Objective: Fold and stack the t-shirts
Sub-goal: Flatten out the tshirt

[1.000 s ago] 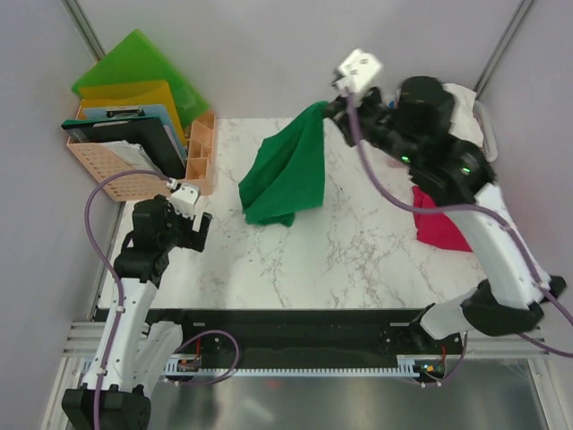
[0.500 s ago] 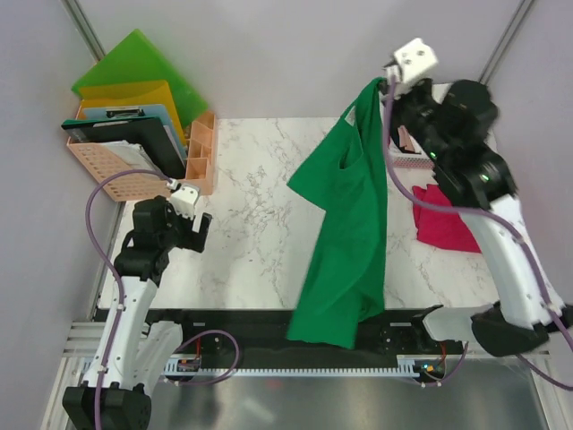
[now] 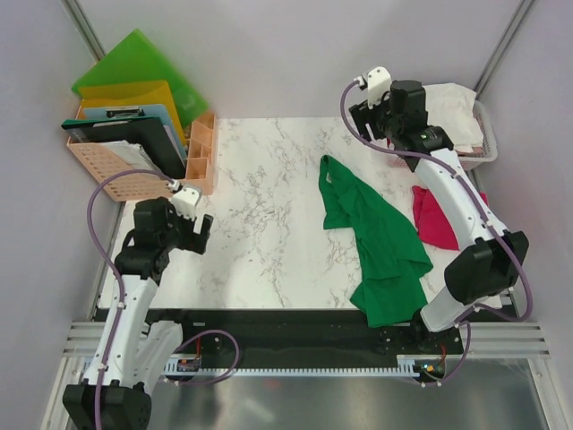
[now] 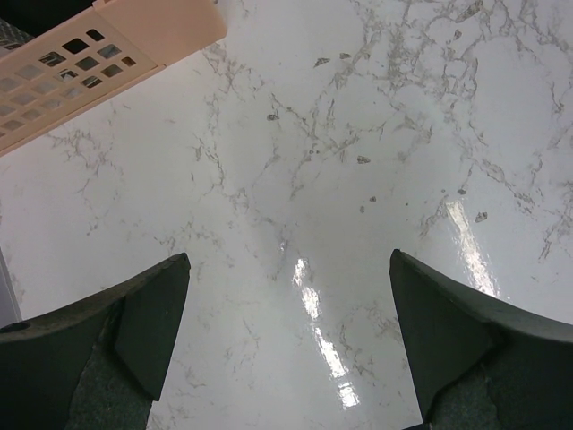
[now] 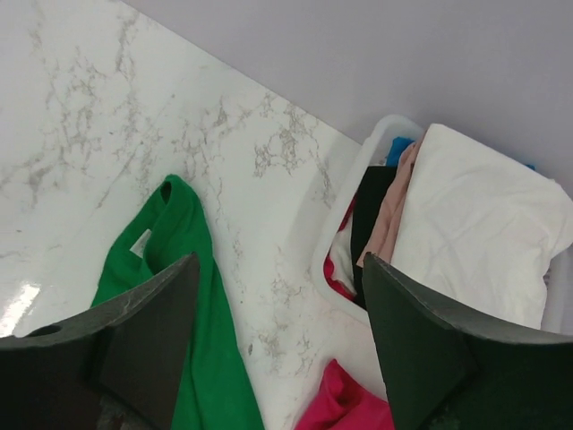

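Right jaws: the right gripper (image 5: 279,300) stands spread wide with nothing between its fingers, above the far right part of the table (image 3: 269,179).
Left jaws: the left gripper (image 4: 288,269) is also spread to its full width and empty, over bare marble near the left edge.
Green t-shirt (image 3: 376,242): lies loose on the marble, right of centre, free of both grippers.
Its shape: unfolded and rumpled, drawn into a long slanting strip. The collar end points toward the far side and the bulk is bunched toward the near edge.
Collar: the neck opening is folded and bunched together, and the right wrist view shows a small white label inside it.
Near end: the bunched hem seems to spill just over the table's near edge, though the top view does not settle this.
Magenta-red t-shirt (image 3: 434,224): a crumpled heap just right of the green one, partly hidden by the right arm.
Laundry basket (image 3: 488,134): at the far right corner, holding a white tee (image 3: 452,103) on top and a pale pink one (image 5: 394,210) beside it.
Peach organiser (image 3: 201,152): far left, well apart from the shirts.
Change, right side: half a second ago the green shirt hung full length from the raised, clamped right gripper. It now lies dropped on the table and the jaws are apart.
Change, left side: the left arm has not moved.
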{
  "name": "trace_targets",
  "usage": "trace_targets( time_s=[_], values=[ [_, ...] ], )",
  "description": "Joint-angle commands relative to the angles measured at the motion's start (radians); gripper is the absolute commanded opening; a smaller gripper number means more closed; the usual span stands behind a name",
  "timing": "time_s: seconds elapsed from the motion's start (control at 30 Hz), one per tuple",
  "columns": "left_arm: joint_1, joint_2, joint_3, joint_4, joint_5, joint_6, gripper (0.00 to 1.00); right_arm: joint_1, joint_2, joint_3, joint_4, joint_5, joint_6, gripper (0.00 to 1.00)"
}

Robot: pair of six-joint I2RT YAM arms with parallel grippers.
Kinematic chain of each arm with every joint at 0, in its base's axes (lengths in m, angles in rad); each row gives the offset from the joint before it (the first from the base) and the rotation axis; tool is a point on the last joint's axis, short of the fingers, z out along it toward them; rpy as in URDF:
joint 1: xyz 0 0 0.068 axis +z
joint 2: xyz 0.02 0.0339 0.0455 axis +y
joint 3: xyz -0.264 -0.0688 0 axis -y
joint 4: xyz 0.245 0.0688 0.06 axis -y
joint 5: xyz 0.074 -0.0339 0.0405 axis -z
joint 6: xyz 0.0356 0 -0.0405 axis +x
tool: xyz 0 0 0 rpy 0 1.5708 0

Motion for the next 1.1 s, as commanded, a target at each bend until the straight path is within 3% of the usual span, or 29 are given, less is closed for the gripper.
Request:
trace_targets(
  time_s=[0.0,0.2,0.33,0.47,0.87,1.07],
  values=[
    [0.005,0.010,0.040,0.005,0.043,0.012,1.00,0.008,-0.114,0.010,0.017,-0.072,0.043,0.80],
    [0.004,0.065,0.071,-0.014,0.098,0.004,1.00,0.011,-0.272,-0.301,-0.095,-0.189,0.067,0.72],
    [0.002,0.087,0.094,-0.017,0.107,-0.006,1.00,0.009,-0.405,-0.519,-0.148,-0.197,0.057,0.59],
    [0.002,0.110,0.108,-0.015,0.113,-0.007,1.00,0.008,-0.485,-0.668,-0.178,-0.204,0.038,0.54],
    [0.004,0.077,0.097,-0.020,0.077,-0.002,1.00,-0.024,-0.429,-0.742,-0.322,-0.243,-0.020,0.50],
    [0.002,0.103,0.100,-0.003,0.080,0.000,1.00,-0.063,-0.378,-0.652,-0.415,-0.212,-0.103,0.52]
  ],
)
